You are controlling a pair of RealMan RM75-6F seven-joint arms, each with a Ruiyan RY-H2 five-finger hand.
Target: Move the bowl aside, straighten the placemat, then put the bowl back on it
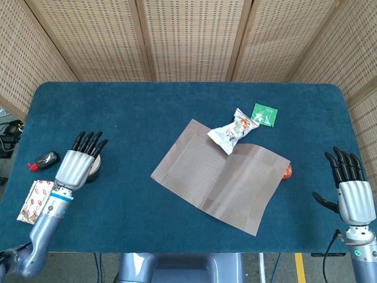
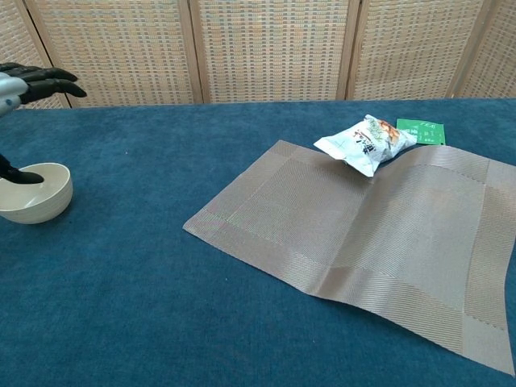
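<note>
The cream bowl stands on the blue table at the far left, off the placemat. My left hand hovers over it with fingers spread and holds nothing. In the head view it hides most of the bowl. In the chest view its fingers reach out above the bowl and the thumb dips near the rim. The brown placemat lies skewed at the table's middle right. My right hand is open and empty near the right front corner.
A snack bag rests on the placemat's far edge, with a green packet behind it. A small red thing peeks out at the mat's right edge. A black and red object and a wrapped snack lie at the left edge.
</note>
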